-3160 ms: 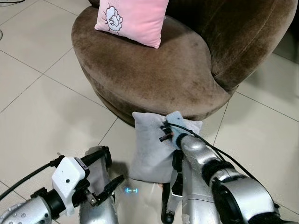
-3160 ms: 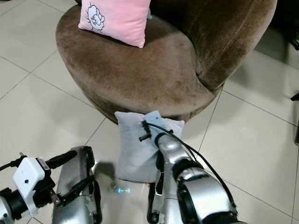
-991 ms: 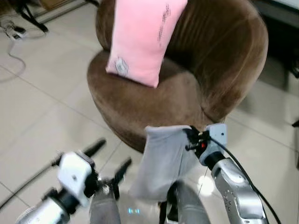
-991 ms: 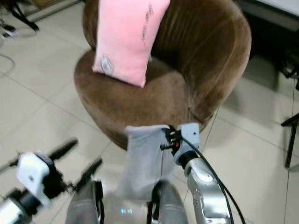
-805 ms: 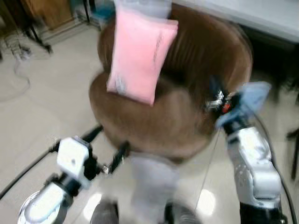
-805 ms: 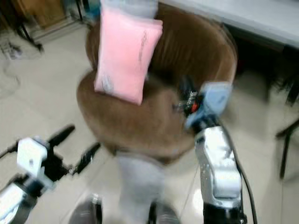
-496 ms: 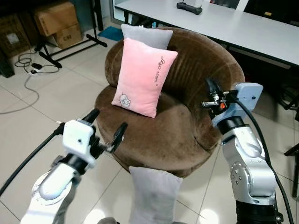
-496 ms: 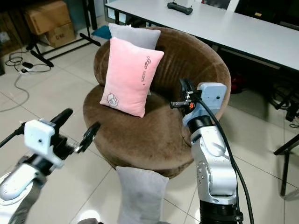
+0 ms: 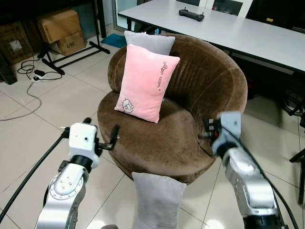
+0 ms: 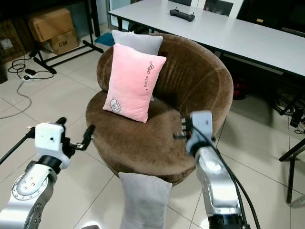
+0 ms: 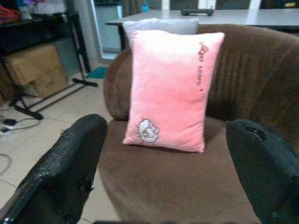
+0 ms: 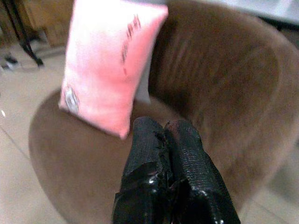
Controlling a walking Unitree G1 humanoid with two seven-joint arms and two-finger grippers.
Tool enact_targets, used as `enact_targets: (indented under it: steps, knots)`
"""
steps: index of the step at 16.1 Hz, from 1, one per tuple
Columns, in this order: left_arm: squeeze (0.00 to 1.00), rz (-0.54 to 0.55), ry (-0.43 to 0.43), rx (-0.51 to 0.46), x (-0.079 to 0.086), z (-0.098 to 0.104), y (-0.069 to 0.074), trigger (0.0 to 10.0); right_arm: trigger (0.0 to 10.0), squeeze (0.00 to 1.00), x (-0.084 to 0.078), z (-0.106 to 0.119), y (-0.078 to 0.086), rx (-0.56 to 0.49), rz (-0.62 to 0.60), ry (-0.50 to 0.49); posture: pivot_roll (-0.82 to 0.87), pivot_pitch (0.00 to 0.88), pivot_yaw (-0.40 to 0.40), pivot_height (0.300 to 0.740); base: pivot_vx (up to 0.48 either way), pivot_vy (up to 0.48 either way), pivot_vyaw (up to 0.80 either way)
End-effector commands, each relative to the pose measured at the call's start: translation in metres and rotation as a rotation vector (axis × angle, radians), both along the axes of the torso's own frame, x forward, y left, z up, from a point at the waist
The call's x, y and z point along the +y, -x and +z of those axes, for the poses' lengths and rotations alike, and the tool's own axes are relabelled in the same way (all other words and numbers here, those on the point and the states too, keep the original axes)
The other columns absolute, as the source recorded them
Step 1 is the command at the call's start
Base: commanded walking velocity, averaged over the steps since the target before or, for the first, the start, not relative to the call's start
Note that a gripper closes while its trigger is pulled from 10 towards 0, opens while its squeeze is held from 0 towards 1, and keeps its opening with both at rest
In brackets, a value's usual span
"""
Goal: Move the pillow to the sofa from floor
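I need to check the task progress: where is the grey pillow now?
In the left eye view the grey pillow stands on the floor tiles against the front of the brown sofa, low in the centre, held by neither tool.

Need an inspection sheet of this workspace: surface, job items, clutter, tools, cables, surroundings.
Surface: pale tiled floor; brown round sofa.
Job's things: grey pillow on the floor against the sofa's front, ungripped.
Clutter: pink pillow upright on the seat, another grey cushion behind it.
Tools: left tool open, facing the sofa; right tool shut, empty, over the seat.
Cables: cord with plug on the floor, left.
Surroundings: white table, cardboard boxes.
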State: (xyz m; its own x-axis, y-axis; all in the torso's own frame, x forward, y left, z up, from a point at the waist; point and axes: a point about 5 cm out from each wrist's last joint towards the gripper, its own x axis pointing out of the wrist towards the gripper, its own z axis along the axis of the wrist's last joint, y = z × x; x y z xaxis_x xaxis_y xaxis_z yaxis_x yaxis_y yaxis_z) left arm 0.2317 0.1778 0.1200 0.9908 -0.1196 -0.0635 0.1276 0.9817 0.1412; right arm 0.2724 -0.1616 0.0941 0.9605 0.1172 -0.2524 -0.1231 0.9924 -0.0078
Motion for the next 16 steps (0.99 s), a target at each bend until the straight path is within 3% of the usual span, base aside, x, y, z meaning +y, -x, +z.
enact_targets:
  steps: [1, 9, 12, 16]
  knots:
    - [0.13, 0.015, -0.001, -0.013, 0.0, -0.001, -0.001, 10.0, 10.0, 0.0, -0.001, -0.002, 0.001, 0.003, -0.004, 0.003, 0.08, 0.0, -0.059, 0.74, 0.0, 0.0, 0.0]
    - [0.12, 0.026, -0.002, -0.003, 0.004, -0.009, -0.004, 10.0, 10.0, 0.0, 0.001, -0.003, 0.003, 0.02, 0.037, 0.028, 0.05, 0.0, -0.05, 0.74, 0.0, -0.444, 0.0]
    - [0.11, 0.019, -0.01, -0.009, 0.006, -0.011, -0.008, 10.0, 10.0, 0.0, 0.007, -0.005, 0.004, 0.054, 0.155, 0.068, 0.04, 0.0, -0.045, 0.74, 0.0, 0.0, 0.0]
    - [0.1, 0.008, -0.008, 0.001, 0.004, -0.015, -0.011, 10.0, 10.0, 0.0, 0.005, 0.001, 0.005, 0.057, 0.231, 0.096, 0.02, 0.0, -0.036, 0.74, 0.0, 0.0, 0.0]
